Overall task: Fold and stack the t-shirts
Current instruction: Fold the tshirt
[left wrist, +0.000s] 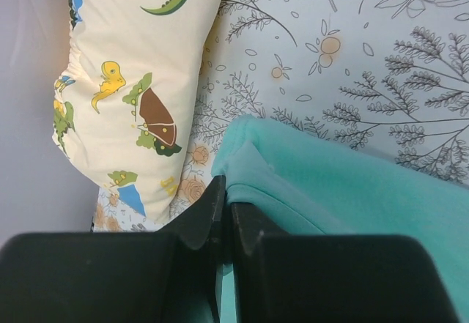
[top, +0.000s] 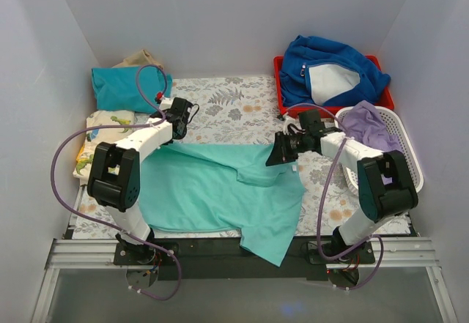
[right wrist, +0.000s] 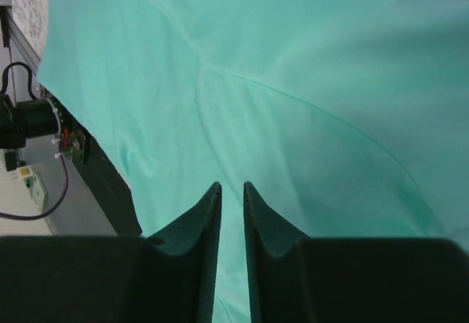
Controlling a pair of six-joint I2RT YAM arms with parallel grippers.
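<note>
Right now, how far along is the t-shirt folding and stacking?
Partway. Done: the teal t-shirt lies folded at the far left, and the dinosaur t-shirt lies folded just nearer, not stacked on it. In hand: the mint t-shirt lies mostly spread out; the left gripper is shut on its edge, the right gripper sits nearly closed over it, grip unclear. Left: fold it and stack all three.

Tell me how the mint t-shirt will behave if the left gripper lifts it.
Probably floppy: the mint t-shirt creases and droops off the table. Likely light and thin, since the left gripper pinches its edge between nearly closed jaws.
</note>
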